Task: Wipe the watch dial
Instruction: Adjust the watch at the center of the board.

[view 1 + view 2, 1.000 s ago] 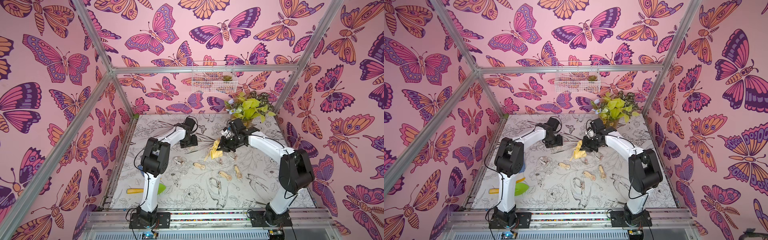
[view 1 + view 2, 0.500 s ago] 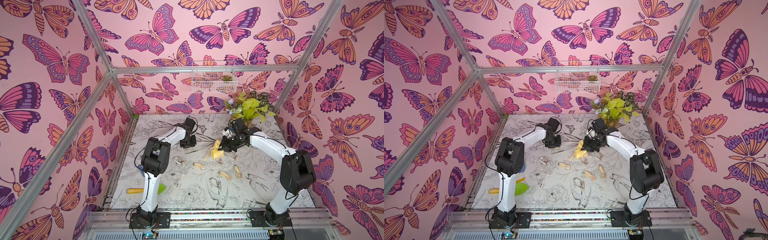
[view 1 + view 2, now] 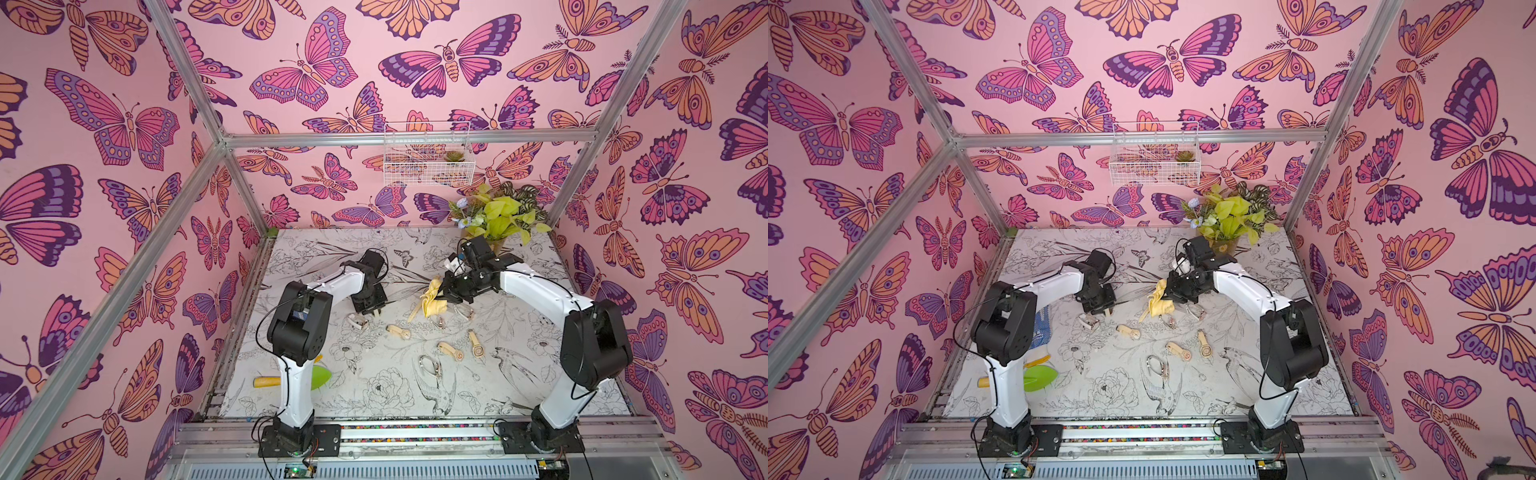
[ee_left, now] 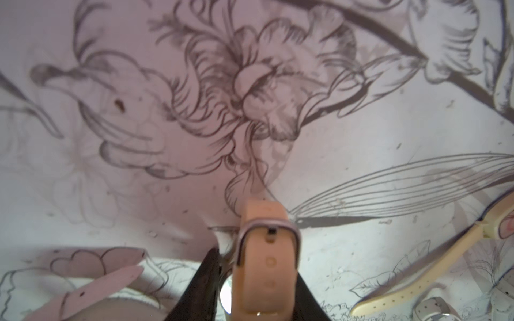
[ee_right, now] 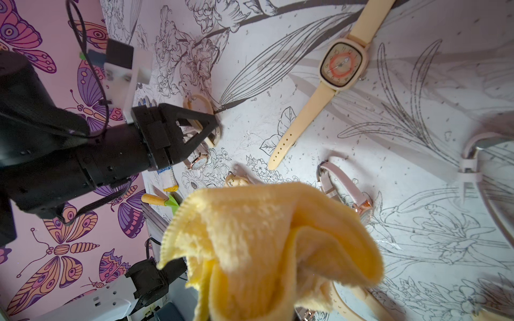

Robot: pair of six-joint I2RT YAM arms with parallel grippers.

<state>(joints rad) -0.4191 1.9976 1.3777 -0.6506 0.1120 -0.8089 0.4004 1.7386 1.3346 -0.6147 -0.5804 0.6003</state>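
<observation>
The table (image 3: 374,395) with its drawn flowers is the floor of the pink cell, and loose watches (image 3: 450,351) lie scattered near its middle. I read the table as a clock face in both top views, with 12 at the back wall. The left gripper (image 3: 371,308) is low over the surface at about 10 o'clock from the middle, and the right gripper (image 3: 446,296) is at about 1 o'clock, well apart from it. The right gripper is clenched on a yellow cloth (image 3: 432,302), which hangs from it in loose folds – whether its lower end touches the table I cannot tell. The left gripper grasps the tan watch (image 4: 265,250). In the left wrist view the strap with its metal buckle sits between the two black fingers (image 4: 205,283), and the dial is mostly hidden there. A cream watch (image 5: 343,65) with a square dial lies flat and face up on the table, apart from the cloth
</observation>
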